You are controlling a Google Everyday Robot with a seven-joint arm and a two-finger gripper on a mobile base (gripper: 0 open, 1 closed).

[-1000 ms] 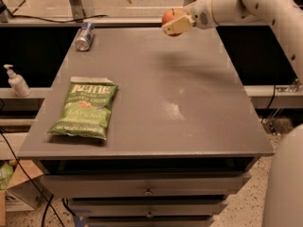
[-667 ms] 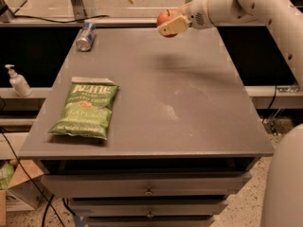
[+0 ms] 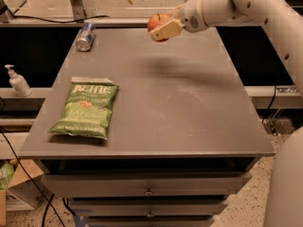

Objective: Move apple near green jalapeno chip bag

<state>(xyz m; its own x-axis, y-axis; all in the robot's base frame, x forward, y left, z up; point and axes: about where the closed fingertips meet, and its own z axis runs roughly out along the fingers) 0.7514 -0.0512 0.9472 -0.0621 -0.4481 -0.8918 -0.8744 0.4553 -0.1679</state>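
Note:
The red-orange apple (image 3: 155, 22) is held in my gripper (image 3: 161, 28), which is shut on it and carries it in the air above the far middle of the grey table (image 3: 180, 108). The white arm comes in from the upper right. The green jalapeno chip bag (image 3: 87, 109) lies flat on the table's near left part, well to the left of and nearer than the apple. A soft shadow of the arm lies on the table below the gripper.
A silver-blue drink can (image 3: 85, 36) lies on its side at the table's far left corner. A white pump bottle (image 3: 18, 81) stands on a shelf left of the table. Drawers (image 3: 149, 189) sit under the tabletop. A cardboard box (image 3: 14, 188) is on the floor at lower left.
My gripper has carried the apple leftward over the far part of the table, closer to the chip bag's side. The bag and the can have not moved.

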